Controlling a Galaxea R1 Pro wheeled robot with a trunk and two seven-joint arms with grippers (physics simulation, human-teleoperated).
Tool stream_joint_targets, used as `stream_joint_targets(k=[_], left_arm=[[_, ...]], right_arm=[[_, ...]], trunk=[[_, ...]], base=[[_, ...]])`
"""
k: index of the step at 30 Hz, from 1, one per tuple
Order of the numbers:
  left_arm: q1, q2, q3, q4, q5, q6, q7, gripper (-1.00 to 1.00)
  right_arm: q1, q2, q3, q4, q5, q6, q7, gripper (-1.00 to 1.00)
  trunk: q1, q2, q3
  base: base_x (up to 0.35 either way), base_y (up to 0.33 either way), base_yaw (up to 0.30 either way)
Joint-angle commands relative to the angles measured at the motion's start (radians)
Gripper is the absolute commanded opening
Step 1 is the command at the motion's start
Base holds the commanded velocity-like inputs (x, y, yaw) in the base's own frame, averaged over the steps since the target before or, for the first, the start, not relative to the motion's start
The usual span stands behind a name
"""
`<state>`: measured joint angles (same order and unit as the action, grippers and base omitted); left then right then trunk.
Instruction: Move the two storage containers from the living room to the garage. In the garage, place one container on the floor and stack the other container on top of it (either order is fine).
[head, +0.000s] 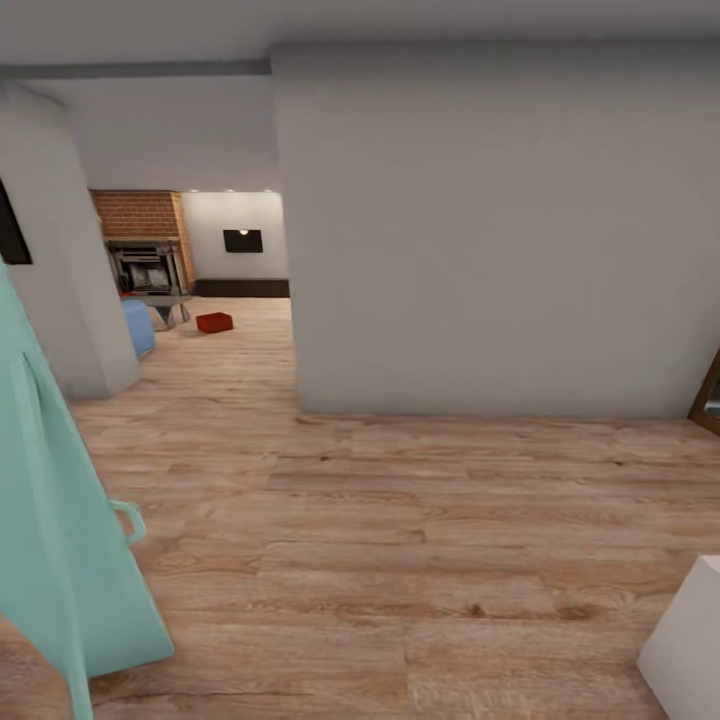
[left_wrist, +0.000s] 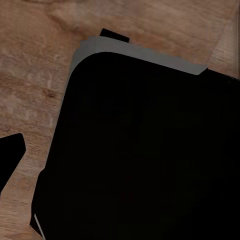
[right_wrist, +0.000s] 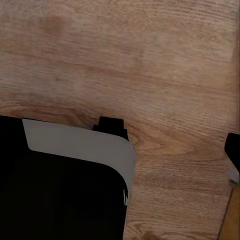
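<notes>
one storage container (head: 214, 322) lies far off at eleven o'clock; cutting the grey wall (head: 500, 240) corner risks collision; jaws' state: cannot tell.

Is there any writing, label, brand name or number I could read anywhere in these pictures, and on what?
None: no readable text in any view.
The dark panel on the far white wall is blank as far as can be told, too small to show writing.
The orange-red storage container on the wood-plank floor shows no label at this distance.
The brick fireplace carries no sign.
</notes>
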<state>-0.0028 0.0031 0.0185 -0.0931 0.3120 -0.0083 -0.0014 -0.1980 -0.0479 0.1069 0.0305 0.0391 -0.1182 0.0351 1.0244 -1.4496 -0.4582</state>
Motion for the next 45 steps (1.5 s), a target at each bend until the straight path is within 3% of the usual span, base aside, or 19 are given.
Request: stream_joint_targets(k=[1, 45], left_arm=[[0.000, 0.000, 0.001, 0.000, 0.004, -0.001, 0.000, 1.00], [0.000, 0.000, 0.001, 0.000, 0.004, -0.012, 0.000, 1.00]], right_arm=[[-0.001, -0.001, 0.005, 0.003, 0.004, -0.006, 0.001, 1.00], [-0.001, -0.001, 0.005, 0.003, 0.004, -0.008, 0.000, 1.00]], trunk=[[0.001, 0.000, -0.001], [0.001, 0.000, -0.001]], base=[[0.326, 0.000, 0.000], [0.326, 0.000, 0.000]])
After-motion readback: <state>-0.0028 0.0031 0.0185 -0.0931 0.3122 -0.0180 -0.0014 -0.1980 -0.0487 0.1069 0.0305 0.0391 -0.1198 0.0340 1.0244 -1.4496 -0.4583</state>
